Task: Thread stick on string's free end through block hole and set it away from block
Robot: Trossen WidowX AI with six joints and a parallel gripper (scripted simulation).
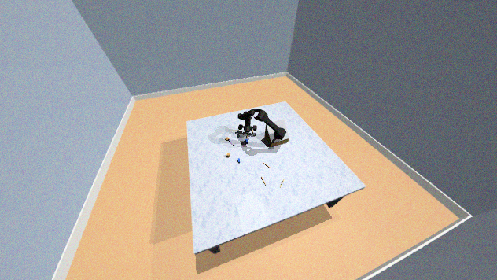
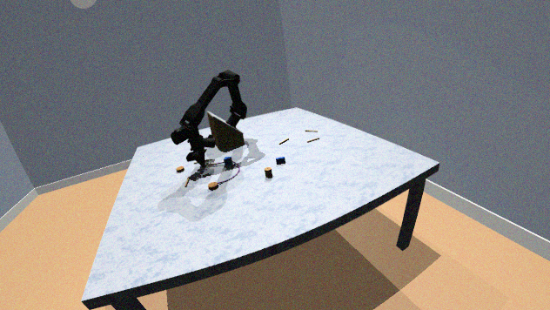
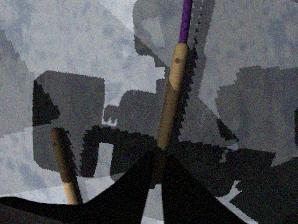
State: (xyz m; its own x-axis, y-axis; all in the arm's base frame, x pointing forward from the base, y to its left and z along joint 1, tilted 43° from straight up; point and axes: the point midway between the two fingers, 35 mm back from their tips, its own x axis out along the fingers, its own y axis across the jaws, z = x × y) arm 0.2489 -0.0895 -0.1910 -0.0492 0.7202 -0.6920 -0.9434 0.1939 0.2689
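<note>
My gripper (image 1: 247,134) (image 2: 202,164) (image 3: 158,159) is shut on the wooden stick (image 3: 170,102) at the string's end, low over the table. The purple string (image 2: 238,170) (image 3: 185,22) leaves the stick's far end. The round wooden button (image 1: 226,138) (image 2: 212,185) lies on the table, with the string curving from it to a small blue block (image 1: 247,141) (image 2: 228,161) beside the gripper. String shows on both sides of this block in the exterior view; its hole is too small to see, so I cannot tell whether the string passes through.
A loose stick (image 2: 187,182) (image 3: 62,160) lies close to the gripper. A wooden disc (image 2: 180,169) lies near it. A wooden cylinder (image 1: 228,156) (image 2: 268,172) and another blue object (image 1: 238,160) (image 2: 280,160) stand farther off. Three loose sticks lie beyond them.
</note>
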